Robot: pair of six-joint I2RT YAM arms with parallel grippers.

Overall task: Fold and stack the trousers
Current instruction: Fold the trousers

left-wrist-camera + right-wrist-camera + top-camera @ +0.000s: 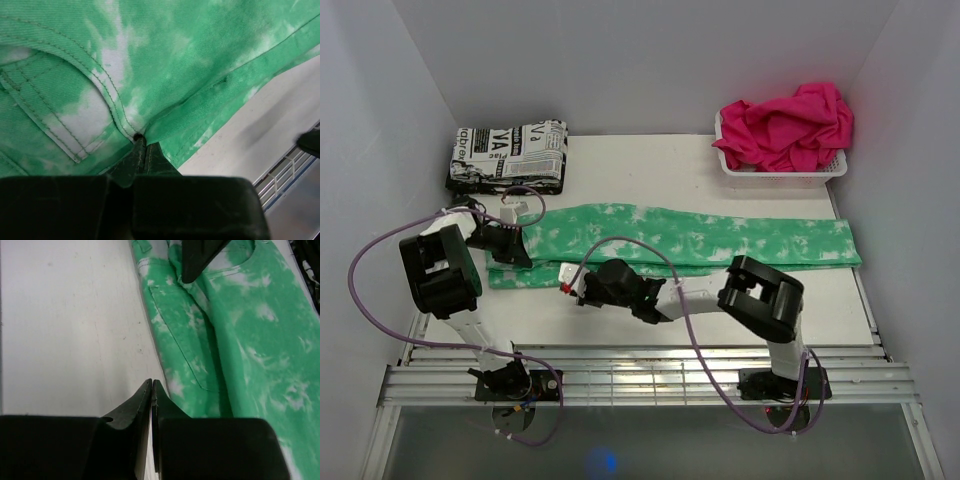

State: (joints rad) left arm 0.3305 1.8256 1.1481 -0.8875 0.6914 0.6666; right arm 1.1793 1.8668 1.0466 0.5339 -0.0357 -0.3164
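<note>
Cloth was pinched between the left fingers (pixel 131 162), which were closed tip to tip on a stitched seam beside a pocket of the trousers (pixel 200 60). The right fingers (pixel 136 407) were shut too, but on nothing: their tips sat over bare bench (pixel 65 315) just beside the near edge of the cloth.

From above, the trousers (pixel 700 235) lay stretched lengthwise across the middle of the bench, waist toward the left edge and hems near the right edge, already folded with one leg over the other. Both sets of fingers were at the waist end. A folded newsprint-patterned cloth (pixel 510 157) sat in the far left corner. A pink cloth (pixel 785 125) was heaped in a white basket (pixel 780 172) in the far right corner.

The likely trouble was a one-sided lift. With only the left side holding, raising the waist would drag it askew, and the legs would twist or bunch, so the fold would land crooked. The left hold also looked thin, a seam caught at the very tips, so the weight of the long legs could pull it free.
</note>
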